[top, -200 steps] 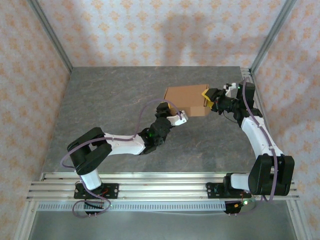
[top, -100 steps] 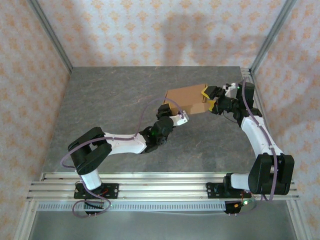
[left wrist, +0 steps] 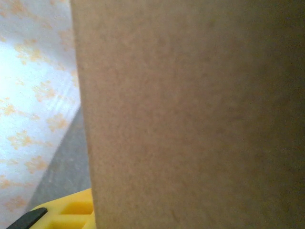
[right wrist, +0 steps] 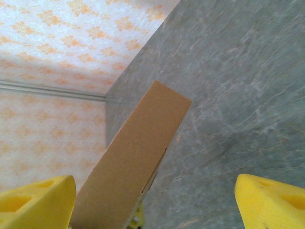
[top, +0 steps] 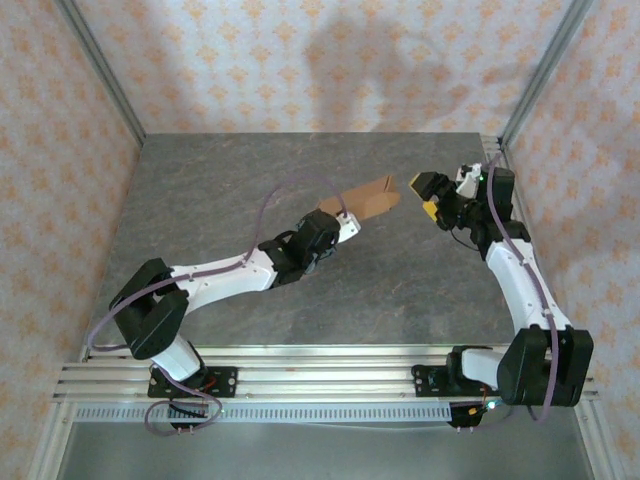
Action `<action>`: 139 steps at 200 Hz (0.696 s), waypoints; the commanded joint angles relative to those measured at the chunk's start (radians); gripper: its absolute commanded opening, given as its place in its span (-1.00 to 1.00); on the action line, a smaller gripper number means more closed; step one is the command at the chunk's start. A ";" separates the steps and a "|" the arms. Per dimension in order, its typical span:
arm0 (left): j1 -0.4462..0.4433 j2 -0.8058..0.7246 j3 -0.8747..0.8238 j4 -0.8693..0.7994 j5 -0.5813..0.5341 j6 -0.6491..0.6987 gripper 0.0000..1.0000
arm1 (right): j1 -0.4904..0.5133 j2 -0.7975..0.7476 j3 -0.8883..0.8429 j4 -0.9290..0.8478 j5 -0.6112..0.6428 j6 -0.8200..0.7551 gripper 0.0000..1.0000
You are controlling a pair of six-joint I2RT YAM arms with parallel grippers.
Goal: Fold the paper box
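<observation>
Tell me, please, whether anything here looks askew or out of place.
The paper box is askew: it hangs tilted above the table, gripped at one end by the left claw alone. The right claw stands open beside its other end, not touching it.

Grey stone-patterned table (top: 230,180), my working surface. Aluminium rails (top: 330,360) lie along its near edge; my left arm base (top: 185,378) and right arm base (top: 470,372) stand on those rails.

The top camera looks down from behind at the whole table (top: 220,200); the left wrist camera sits close against the paper box (left wrist: 190,114); the right wrist camera views that box from farther off
</observation>
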 commanded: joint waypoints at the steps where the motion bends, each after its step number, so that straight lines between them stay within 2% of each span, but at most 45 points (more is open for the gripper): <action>1: 0.021 -0.029 0.072 -0.279 0.072 -0.092 -0.27 | -0.002 -0.061 0.024 -0.052 0.097 -0.142 0.72; 38: 0.054 -0.021 0.150 -0.507 0.126 -0.135 -0.27 | 0.002 -0.084 0.030 -0.064 0.019 -0.347 0.70; 61: 0.062 -0.015 0.197 -0.618 0.170 -0.177 -0.27 | 0.011 -0.085 0.061 -0.152 0.035 -0.463 0.70; 139: 0.069 0.032 0.350 -0.901 0.381 -0.185 -0.26 | 0.033 -0.035 0.076 -0.245 0.111 -0.587 0.72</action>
